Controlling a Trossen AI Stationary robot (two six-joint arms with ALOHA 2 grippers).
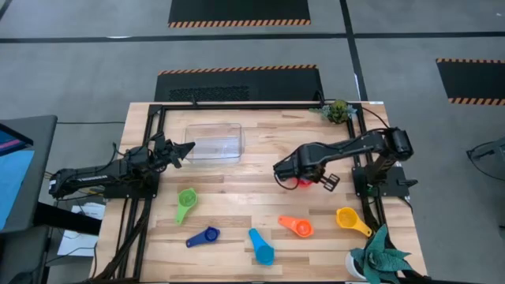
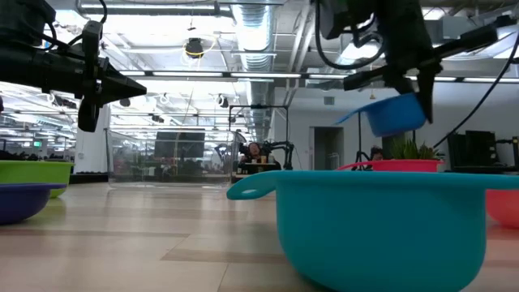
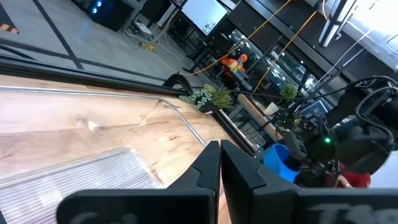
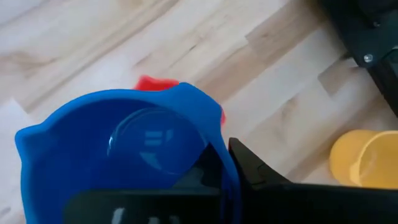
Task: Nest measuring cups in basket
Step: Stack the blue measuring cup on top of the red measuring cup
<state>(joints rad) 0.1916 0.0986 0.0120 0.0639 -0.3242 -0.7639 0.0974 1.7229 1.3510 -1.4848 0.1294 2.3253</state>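
So the blue measuring cup (image 4: pixel 118 155) is up off the bench (image 1: pixel 260 177), pinched at its rim by the right claw (image 1: pixel 286 170), which is clenched on it. In the low view you can see the cup hanging in the air under that arm. Right below it the red cup (image 1: pixel 304 183) sits on the wood, mostly hidden by the arm from above, and in the right wrist view a bit of red pokes out past the blue rim.

The clear basket (image 1: pixel 215 142) is toward the far side of the bench, left of centre, with nothing visible inside it from above.

The rest of the cups are spread along the near side: green cup (image 1: pixel 186 200) on the left, dark blue cup (image 1: pixel 205 236) nearer the front edge, light blue cup (image 1: pixel 260 246) in the middle, orange cup (image 1: pixel 297 226) to the right of that, and yellow cup (image 1: pixel 348 219) furthest right.

The left claw (image 1: pixel 183 149) is clamped shut with nothing in it, hovering just beside the basket's left end.

There's a small potted plant (image 1: pixel 338 110) at the far right corner of the bench and another plant (image 1: pixel 377 257) at the near right corner.
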